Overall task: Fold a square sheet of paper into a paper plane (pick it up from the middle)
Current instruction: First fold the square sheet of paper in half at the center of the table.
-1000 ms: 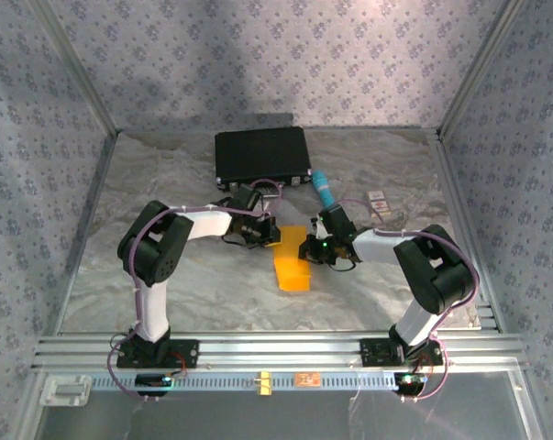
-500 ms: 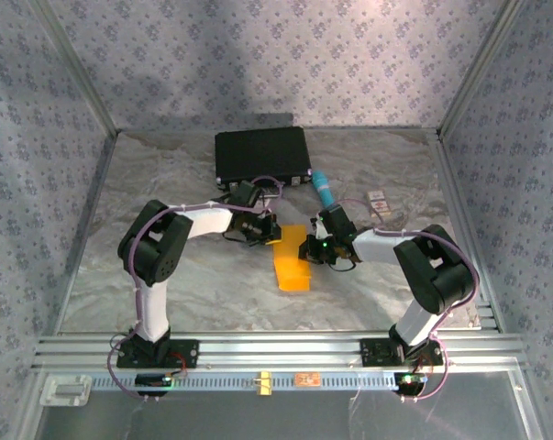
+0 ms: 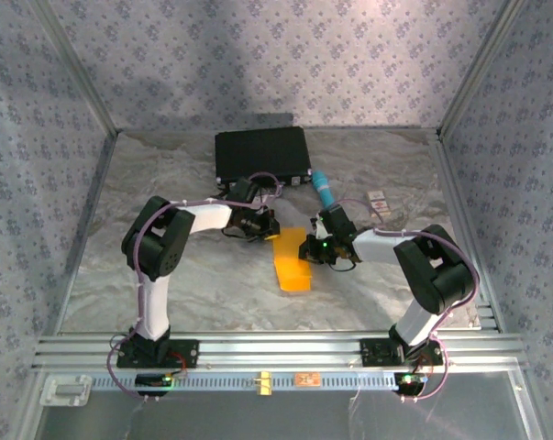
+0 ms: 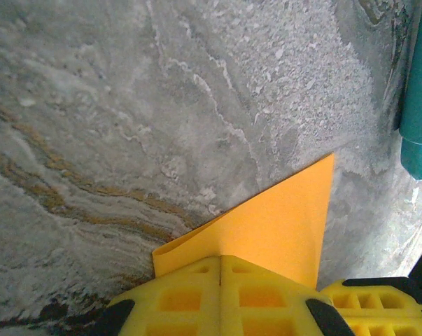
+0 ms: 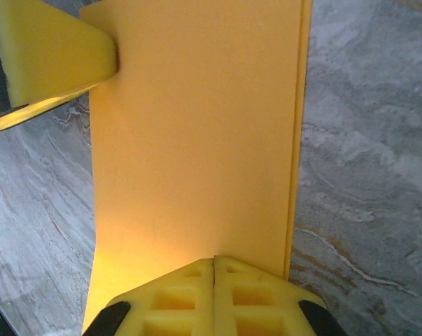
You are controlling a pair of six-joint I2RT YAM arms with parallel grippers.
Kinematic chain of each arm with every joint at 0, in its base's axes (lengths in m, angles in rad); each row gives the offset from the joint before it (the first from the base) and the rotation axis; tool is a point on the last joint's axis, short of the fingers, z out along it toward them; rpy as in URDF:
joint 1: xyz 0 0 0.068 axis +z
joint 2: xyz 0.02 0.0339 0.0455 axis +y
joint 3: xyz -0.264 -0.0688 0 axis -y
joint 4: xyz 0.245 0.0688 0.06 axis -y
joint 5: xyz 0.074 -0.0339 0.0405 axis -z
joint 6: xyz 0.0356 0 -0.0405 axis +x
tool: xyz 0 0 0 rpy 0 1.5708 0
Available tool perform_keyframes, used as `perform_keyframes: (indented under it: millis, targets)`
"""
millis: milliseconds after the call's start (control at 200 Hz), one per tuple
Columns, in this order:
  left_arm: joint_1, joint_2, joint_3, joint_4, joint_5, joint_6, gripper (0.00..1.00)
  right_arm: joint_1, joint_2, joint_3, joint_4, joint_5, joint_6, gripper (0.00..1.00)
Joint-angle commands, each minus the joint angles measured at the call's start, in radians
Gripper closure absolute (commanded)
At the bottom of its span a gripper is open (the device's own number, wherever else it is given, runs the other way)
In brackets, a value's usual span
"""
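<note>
1. Toward the middle of the table (image 3: 166,275), nearest item: the square sheet of paper (image 3: 294,268), orange-yellow and already folded to a narrow strip. Its long axis runs from the near edge toward the far edge, and the far end leans slightly left. The near end lies free, with nothing on it.
2. Right side of the strip, a little farther in: right gripper (image 3: 313,249). Its yellow fingers are pressed together on the paper's edge. In the right wrist view the sheet runs straight out ahead of them, with a doubled edge on the right.
3. Far-left corner of the strip: left gripper (image 3: 269,226), its fingers likewise closed together and pressing on the paper. In the left wrist view a pointed corner sticks out beyond them.
4. Relation for the coming move, as a judgement: the sheet lies between the two grippers, pressed on opposite sides of its far half. Both arms are equally near. Any crease must follow the near-to-far axis.
5. Beyond the grippers: teal tube (image 3: 323,188), apart from the paper.
6. Far edge: black case (image 3: 262,153).
</note>
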Motion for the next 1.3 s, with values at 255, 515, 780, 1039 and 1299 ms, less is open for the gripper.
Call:
perform_keyframes:
  millis: [255,515,780,1039,1299]
  targets:
    - [0.003,-0.025,0.044,-0.054,-0.016,0.029,1.0,-0.015,0.008,-0.029,-0.129,0.054,-0.024,1.0]
    - [0.029,0.027,0.003,-0.013,-0.061,0.004,1.0,-0.014,0.012,-0.033,-0.119,0.047,-0.024,1.0]
    - [0.052,-0.004,-0.03,0.009,-0.147,-0.084,1.0,-0.014,0.013,-0.035,-0.12,0.041,-0.024,1.0]
    - [0.063,-0.021,-0.021,0.032,-0.17,-0.115,1.0,-0.014,0.015,-0.043,-0.113,0.034,-0.024,1.0]
    - [0.063,-0.032,-0.022,-0.016,-0.195,-0.113,1.0,-0.015,0.01,-0.044,-0.11,0.034,-0.024,1.0]
